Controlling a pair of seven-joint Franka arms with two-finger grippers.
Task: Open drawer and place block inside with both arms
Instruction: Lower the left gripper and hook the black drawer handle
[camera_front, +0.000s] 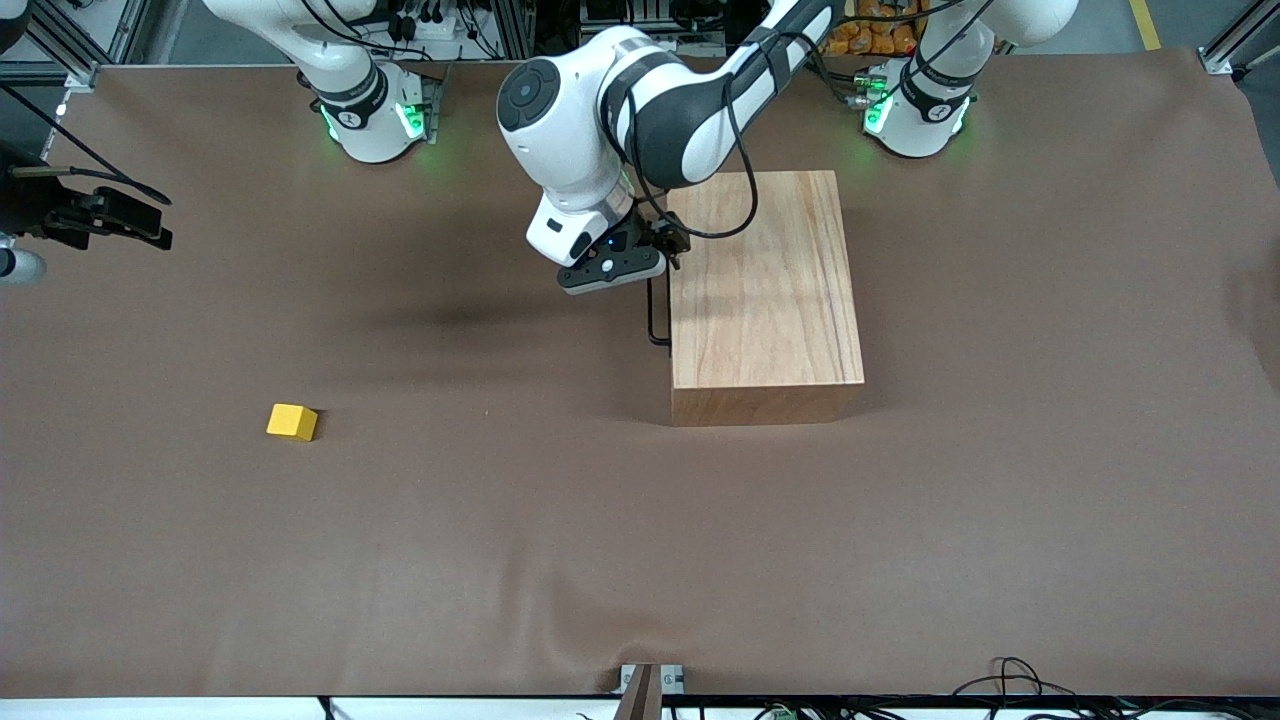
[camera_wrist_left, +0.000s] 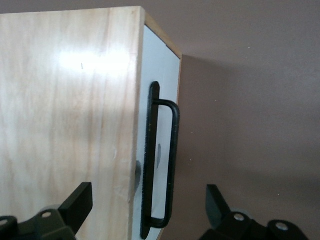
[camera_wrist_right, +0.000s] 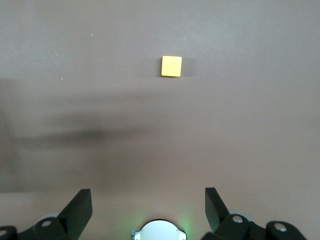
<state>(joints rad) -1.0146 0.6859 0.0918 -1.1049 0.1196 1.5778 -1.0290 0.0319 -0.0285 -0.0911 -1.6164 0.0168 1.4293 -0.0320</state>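
Brown cloth covers the table (camera_front: 1000, 500), and on it you've got the big plain wooden box (camera_front: 765, 290) sitting toward the left arm's end, its drawer (camera_wrist_left: 162, 100) fully shut, pale front panel facing the right arm's end. Your left gripper (camera_front: 665, 262) hovers right at that front face, fingers spread, one over the box top and one out past the panel, with the thin black wire handle (camera_wrist_left: 167, 165) between them but not yet pinched. That handle is stiff and slim, so I'd judge you want to close across its long straight bar, about mid-length, and pull straight out; the tray looks light, but a crooked pull may well jam it or drag the whole box along the cloth.

Your right gripper (camera_wrist_right: 145, 205) waits high at the right arm's end of the table, jaws wide apart and empty. Directly under its camera's gaze, well apart from the box, lies the small yellow block (camera_front: 292, 422), flat on the cloth. It looks rigid and light; take it square across two flat faces, since a corner grip could let it twist out.
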